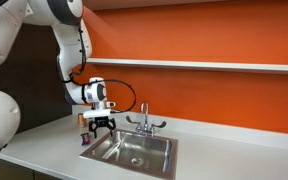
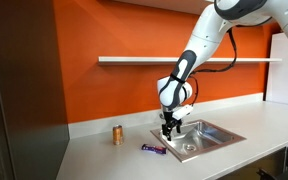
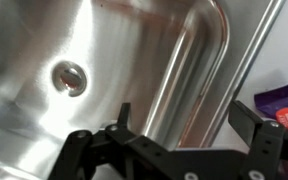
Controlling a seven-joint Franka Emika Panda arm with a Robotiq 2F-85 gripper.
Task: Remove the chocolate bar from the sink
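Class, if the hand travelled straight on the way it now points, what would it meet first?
Most likely the rim or side wall of the sink, though depth is unclear. The open hand hangs over that edge; the chocolate bar lies aside on the counter, out of its line.

Your layout, item by item:

- Sink [image 2: 212, 136]: set into the table [image 2: 104, 158], with the faucet [image 1: 144, 123] at its rear rim, toward the wall.
- Drain [image 3: 70, 76]: in the basin floor.
- Chocolate bar [image 2: 153, 149]: flat on the table, outside the basin and just beside the sink's rim. In the wrist view it [image 3: 287, 105] lies beyond the rim from the drain.
- Cylinder [image 2: 117, 134]: upright on the table, on the far side of the bar from the sink and nearer the wall.
- Pincer [image 2: 170, 128]: above the sink's rim, between bar and basin.
- Shelf [image 1: 214, 65]: on the wall, above everything.
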